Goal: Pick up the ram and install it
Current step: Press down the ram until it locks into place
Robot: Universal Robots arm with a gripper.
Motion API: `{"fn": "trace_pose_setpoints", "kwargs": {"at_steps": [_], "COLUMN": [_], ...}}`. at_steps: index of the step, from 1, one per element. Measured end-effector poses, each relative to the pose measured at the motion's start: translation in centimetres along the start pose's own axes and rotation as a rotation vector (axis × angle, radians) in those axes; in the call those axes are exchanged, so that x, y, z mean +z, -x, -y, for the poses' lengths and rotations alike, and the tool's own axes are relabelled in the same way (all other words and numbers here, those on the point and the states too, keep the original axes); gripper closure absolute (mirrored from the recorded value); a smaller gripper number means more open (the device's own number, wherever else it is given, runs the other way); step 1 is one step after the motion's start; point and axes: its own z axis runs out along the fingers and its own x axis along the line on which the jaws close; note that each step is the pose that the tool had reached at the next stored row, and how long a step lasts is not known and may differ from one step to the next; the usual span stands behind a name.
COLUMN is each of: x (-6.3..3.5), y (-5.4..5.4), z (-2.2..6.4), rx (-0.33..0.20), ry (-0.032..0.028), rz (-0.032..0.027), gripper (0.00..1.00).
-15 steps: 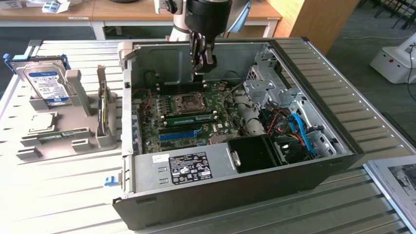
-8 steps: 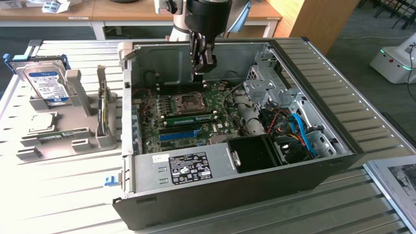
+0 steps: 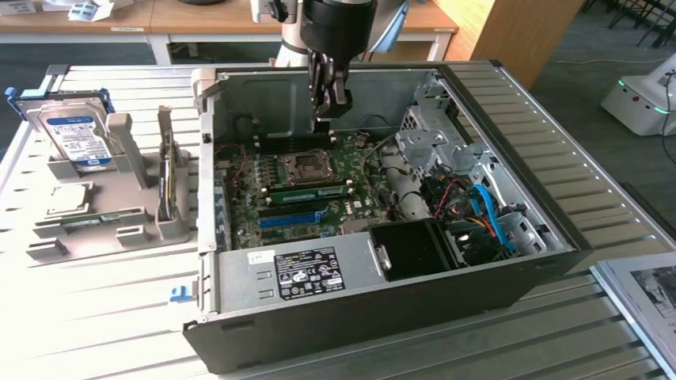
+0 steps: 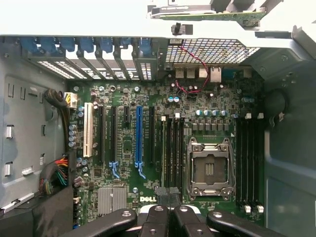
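One ram point(image 3: 307, 191) lies parallel to the slots point(image 3: 296, 143).

Exterior view: high oblique, set back, looking down into open computer case point(image 3: 423, 261) on tabletop point(image 3: 106, 317). Wrist view: close, facing straight onto motherboard point(image 4: 148, 148). Shared: motherboard, CPU socket point(image 3: 307, 165), gripper point(image 4: 168, 195).

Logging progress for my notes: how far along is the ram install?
Done: a green ram stick stands in a motherboard slot beside the socket. In hand: nothing visible; the shut pincer hovers over the slots. Left: seating cannot be confirmed.
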Motion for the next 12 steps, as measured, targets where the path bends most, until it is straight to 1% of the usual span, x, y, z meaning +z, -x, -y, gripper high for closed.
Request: {"fn": "trace_pose_setpoints", "kwargs": {"at_steps": [7, 12], "x": [0.02, 0.04], "y": [0.0, 0.0], "z": [0.0, 0.0], "rx": [0.057, 0.127], "ry": [-0.0005, -0.0011], "rz": [0.0026, 0.0057], "gripper": [0.9, 0.9]}}
